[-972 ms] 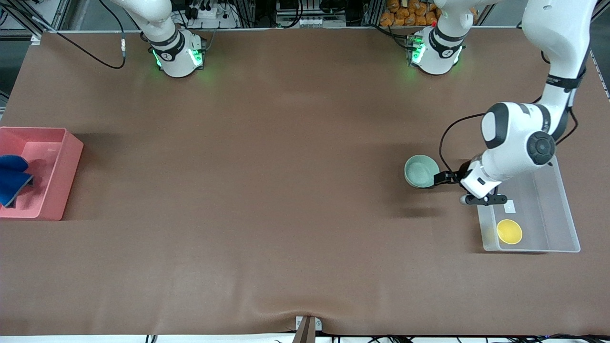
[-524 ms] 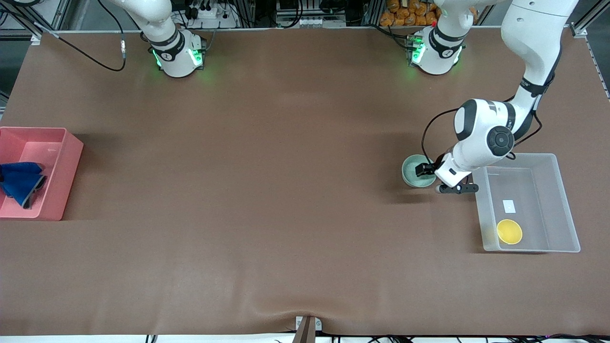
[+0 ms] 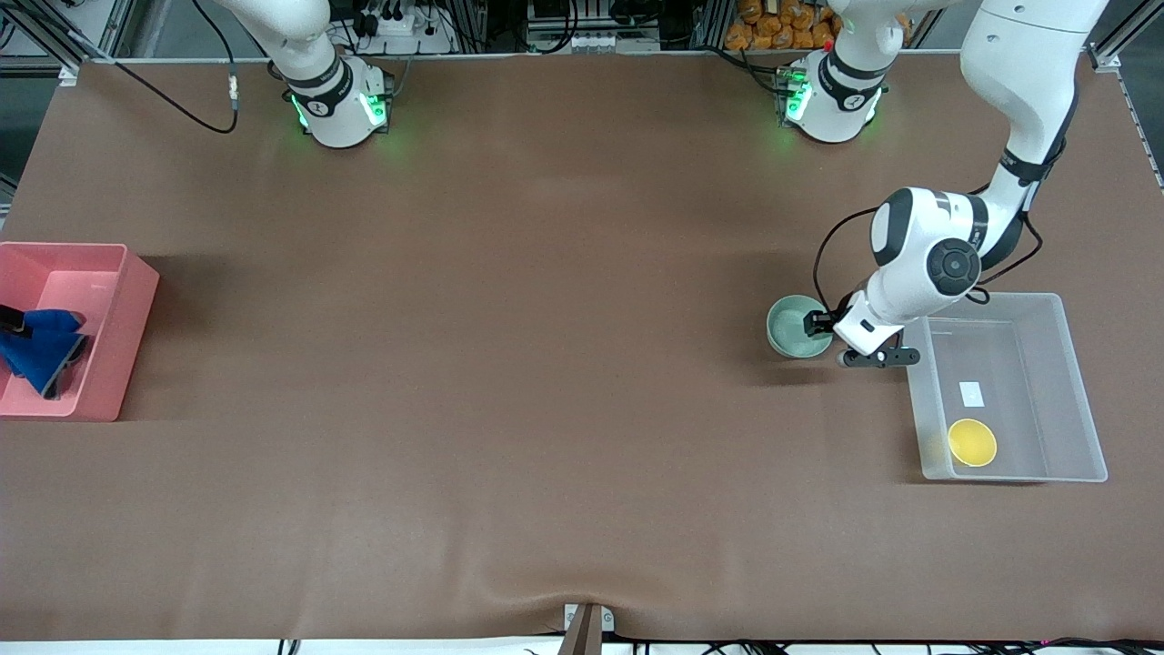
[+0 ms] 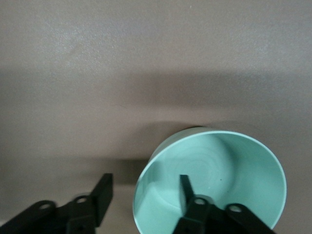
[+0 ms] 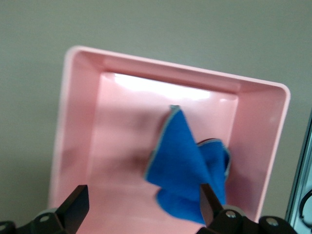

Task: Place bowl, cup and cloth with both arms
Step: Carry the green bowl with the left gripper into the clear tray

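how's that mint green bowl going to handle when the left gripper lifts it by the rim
The bowl looks smooth and rigid, so it should keep its shape but might slip. The left gripper straddles one wall, one finger inside; held off-centre, it will probably tilt. It looks small and likely light.

Left gripper [image 3: 816, 325] at bowl [image 3: 797, 327] rim; cup [image 3: 972, 442] in clear bin [image 3: 1073, 382]; cloth [image 3: 41, 350] in pink bin [image 3: 118, 300].
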Controlling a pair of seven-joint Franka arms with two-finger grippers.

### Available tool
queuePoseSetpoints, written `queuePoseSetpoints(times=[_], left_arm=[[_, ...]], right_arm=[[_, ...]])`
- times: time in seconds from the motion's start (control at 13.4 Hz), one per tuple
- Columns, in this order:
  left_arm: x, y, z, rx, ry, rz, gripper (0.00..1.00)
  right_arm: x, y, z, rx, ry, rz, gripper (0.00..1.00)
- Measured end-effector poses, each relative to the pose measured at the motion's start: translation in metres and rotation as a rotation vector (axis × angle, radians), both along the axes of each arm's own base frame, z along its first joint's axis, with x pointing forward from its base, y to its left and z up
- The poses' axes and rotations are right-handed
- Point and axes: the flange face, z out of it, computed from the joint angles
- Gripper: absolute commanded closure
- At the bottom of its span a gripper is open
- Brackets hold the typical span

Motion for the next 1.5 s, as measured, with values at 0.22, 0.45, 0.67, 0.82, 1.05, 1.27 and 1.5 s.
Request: queuePoseSetpoints(times=[0.22, 0.45, 0.67, 0.82, 1.05, 1.27, 1.5], left_arm=[[-0.004, -0.006, -0.01, 0.04, 0.01, 0.003, 1.0], [0.009, -0.005, 0.007, 0.044, -0.01, 0.019, 1.0], [0.058, 0.014, 0.078, 0.079, 0.033, 0.061, 1.0], [0.091, 0.043, 0.142, 0.088, 0.017, 0.106, 1.0], [0.109, 0.1, 0.184, 0.061, -0.022, 0.099, 1.0], [0.103, 0.187, 0.188, 0.042, -0.021, 0.059, 1.0], [0.091, 0.253, 0.167, 0.02, 0.003, 0.045, 1.0]], right_arm=[[0.005, 0.039, 0.053, 0.014, 0.031, -0.008, 0.0], [0.003, 0.076, 0.111, 0.01, 0.034, 0.004, 0.0], [0.001, 0.133, 0.17, 0.002, 0.034, -0.047, 0.0], [-0.006, 0.168, 0.206, -0.004, 0.03, -0.081, 0.0], [-0.03, 0.192, 0.243, 0.074, 0.031, -0.121, 0.0], [-0.039, 0.195, 0.25, 0.135, 0.03, -0.137, 0.0], [-0.031, 0.217, 0.25, 0.136, 0.037, -0.149, 0.0]])
